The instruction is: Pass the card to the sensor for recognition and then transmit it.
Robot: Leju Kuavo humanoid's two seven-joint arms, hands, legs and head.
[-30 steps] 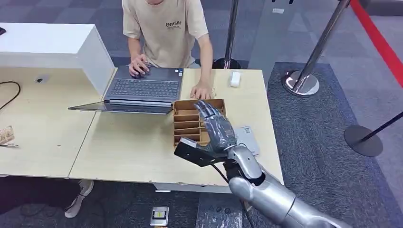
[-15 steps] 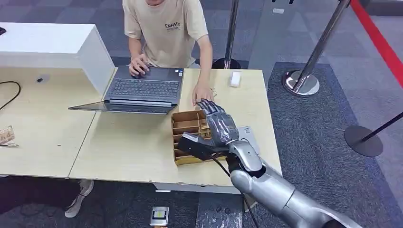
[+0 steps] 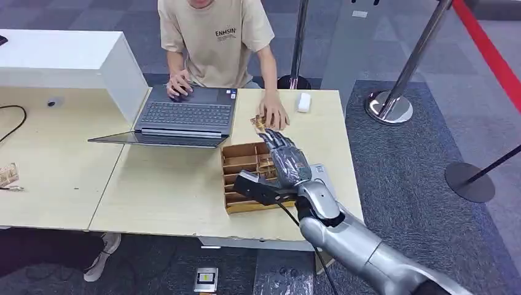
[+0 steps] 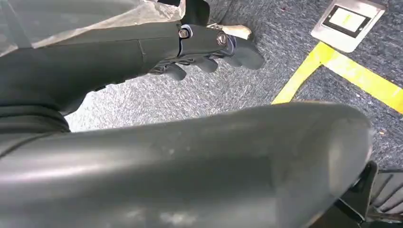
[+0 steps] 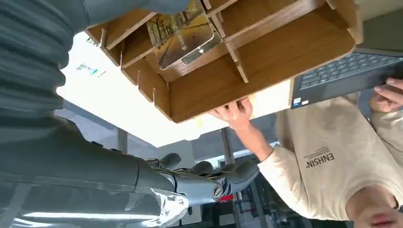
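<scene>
Right hand [image 3: 284,161] over wooden slotted box [image 3: 242,178] on pale laminate table [image 3: 166,190]; fingers stretched forward and apart, nothing gripped, contact with box unclear. Card [image 5: 183,33], glossy rectangle printed with tree-lined path, lying in one box compartment, long axis across slot, exact heading unclear. Left hand [image 4: 209,47] hanging above grey carpet [image 4: 190,95], fingers loosely curled, nothing held. Person's hand [image 3: 273,115] resting on table just beyond box, beside laptop [image 3: 184,115].
</scene>
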